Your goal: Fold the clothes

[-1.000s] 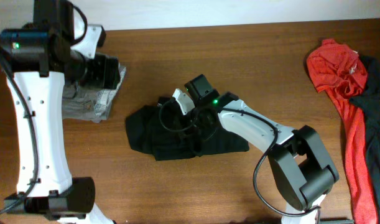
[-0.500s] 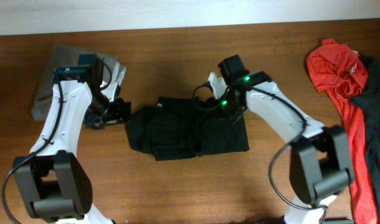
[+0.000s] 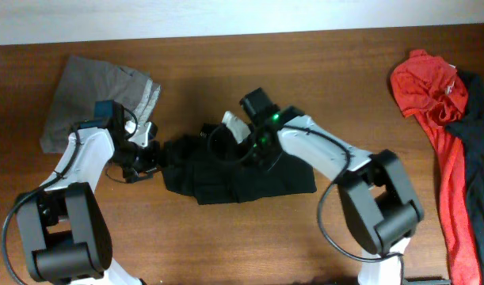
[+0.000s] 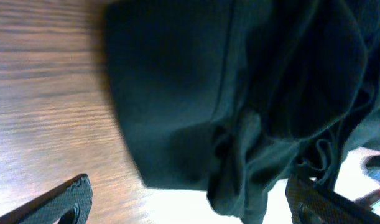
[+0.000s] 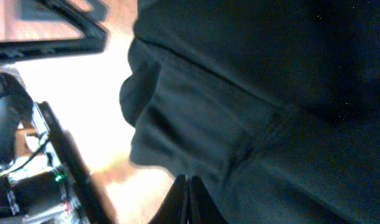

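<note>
Cloth fills both wrist views, all of it the black shirt (image 3: 257, 178), which lies folded into a rough rectangle near the middle of the bench (image 3: 321, 71). The left pincer (image 3: 149, 154) sits at the black shirt's left edge, low over the wood. In its own view its fingers (image 4: 70, 200) stand spread wide at the lower corners, with a rumpled hem and loose folds between and ahead of them, gripping nothing. The right pincer (image 3: 253, 145) is over the black shirt's upper edge, a little left of its centre. From its wrist the fingers (image 5: 187, 199) show only as a thin dark wedge at the bottom edge, pressed together. Creased black cloth lies close around them, but they grip none of it. A grey garment (image 3: 95, 99) lies toward the bench's far left corner, apart from the black shirt. A red shirt (image 3: 428, 83) is heaped at the right edge, well apart.
</note>
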`<state>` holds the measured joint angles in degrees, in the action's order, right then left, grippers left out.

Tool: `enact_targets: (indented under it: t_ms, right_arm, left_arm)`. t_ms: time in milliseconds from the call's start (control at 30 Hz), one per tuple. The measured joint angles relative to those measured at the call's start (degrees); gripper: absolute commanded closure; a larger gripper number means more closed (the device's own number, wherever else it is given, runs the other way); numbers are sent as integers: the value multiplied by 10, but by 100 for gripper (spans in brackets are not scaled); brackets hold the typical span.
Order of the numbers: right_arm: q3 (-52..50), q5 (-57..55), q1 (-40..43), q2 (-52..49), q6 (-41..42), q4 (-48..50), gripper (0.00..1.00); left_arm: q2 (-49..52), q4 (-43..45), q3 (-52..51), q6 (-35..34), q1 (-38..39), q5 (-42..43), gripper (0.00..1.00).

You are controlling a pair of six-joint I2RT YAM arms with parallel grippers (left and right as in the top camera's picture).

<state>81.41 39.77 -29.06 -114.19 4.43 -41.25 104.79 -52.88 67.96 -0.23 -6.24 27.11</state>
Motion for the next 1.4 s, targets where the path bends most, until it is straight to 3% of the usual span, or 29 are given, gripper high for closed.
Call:
enact_targets:
  t_ms: [300,433,533,600,667,733,900,1000,1233,1400]
  right_arm:
    - [57,-29,148,116,-30,-113,96]
    - [57,-29,174,134,-39,-133,96]
    - [57,-30,180,134,-45,-142,96]
    - [57,-31,180,134,-47,-145,96]
    - [57,-31,180,134,-47,-146,96]
    - [57,-31,180,134,-47,-150,96]
    - [57,-35,180,134,-60,-165,96]
    - [57,-49,184,137,-65,-171,96]
    - [57,-64,264,196,-67,-171,96]
    - [57,-68,325,233,-66,-173,96]
  left_arm:
    - [-1,180,-85,2,27,65,1]
    - [-1,234,-94,2,50,70,3]
    - [-1,245,-97,-1,77,68,33]
    - [-1,245,-99,-1,93,63,67]
    - [-1,245,-101,-4,104,57,89]
    - [-1,244,-101,-3,110,56,99]
    - [-1,214,-98,-3,98,55,99]
    - [-5,141,-68,-2,77,41,99]
    - [-42,-53,134,42,57,-38,99]
    - [-57,-64,203,58,101,-64,100]
